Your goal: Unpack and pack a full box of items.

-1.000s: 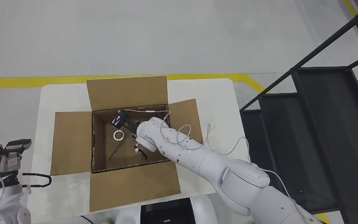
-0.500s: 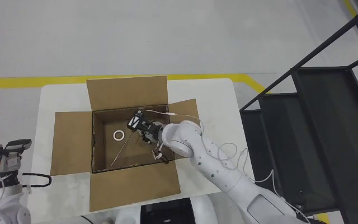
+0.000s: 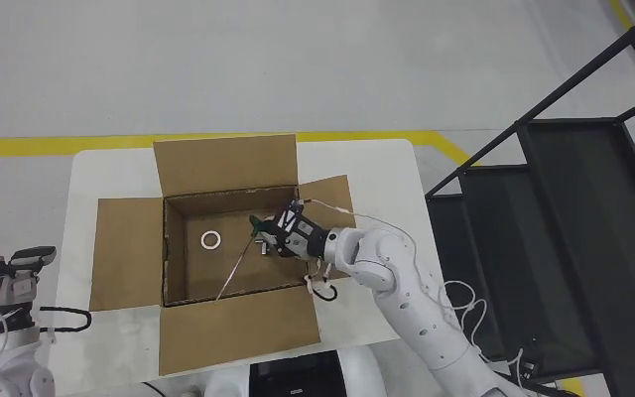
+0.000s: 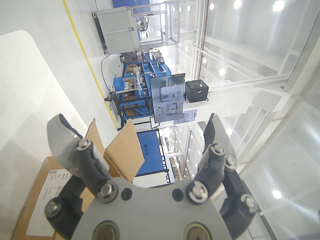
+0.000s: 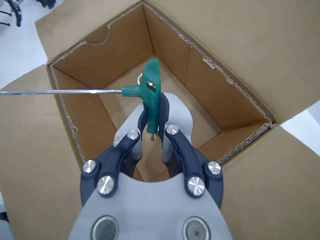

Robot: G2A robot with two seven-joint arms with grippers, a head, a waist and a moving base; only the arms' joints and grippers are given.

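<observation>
An open cardboard box (image 3: 129, 248) stands on the white table (image 3: 377, 164). My right gripper (image 3: 279, 236) hangs inside it near the right wall, shut on the green T-handle of a hex key (image 3: 260, 226). The key's long steel shaft (image 3: 234, 272) slants down toward the box's front wall. In the right wrist view the right gripper (image 5: 153, 108) pinches the hex key's handle (image 5: 151, 88) upright, the shaft (image 5: 62, 91) pointing sideways over the box (image 5: 212, 76). A white ring (image 3: 210, 239) lies on the box floor. My left gripper (image 4: 136, 123) is open and holds nothing, off the table's left edge.
All the box flaps are folded outward; the front flap (image 3: 238, 328) overhangs the table's near edge. A black metal staircase (image 3: 556, 198) stands right of the table. White cable loops (image 3: 322, 288) hang from the right arm beside the box's right wall.
The right arm has pulled back to the right across the box, carrying the hex key from the left-middle toward the right wall. The white ring is uncovered. The left arm has not moved.
</observation>
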